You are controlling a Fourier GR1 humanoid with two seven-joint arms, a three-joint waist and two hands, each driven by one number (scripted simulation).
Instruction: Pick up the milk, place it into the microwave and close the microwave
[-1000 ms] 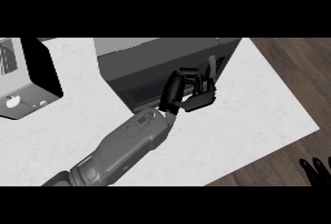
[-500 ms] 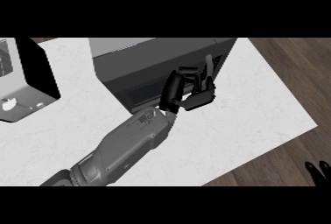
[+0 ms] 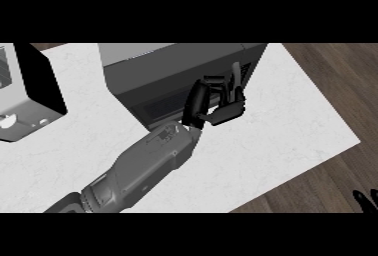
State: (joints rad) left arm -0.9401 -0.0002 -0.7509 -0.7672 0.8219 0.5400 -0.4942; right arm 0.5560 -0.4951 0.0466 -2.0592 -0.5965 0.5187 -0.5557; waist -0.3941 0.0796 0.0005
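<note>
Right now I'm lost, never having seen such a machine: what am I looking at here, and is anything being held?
This is one view from the robot's head, looking steeply down at a white counter. The grey forearm coming up from the lower edge ends in a black robot hand, the left one, fingers curled at the front of a dark microwave. It holds nothing visible. No milk shows. A grey appliance stands at the far left. Fingertips of the right robot hand peek in at the lower right.
</note>
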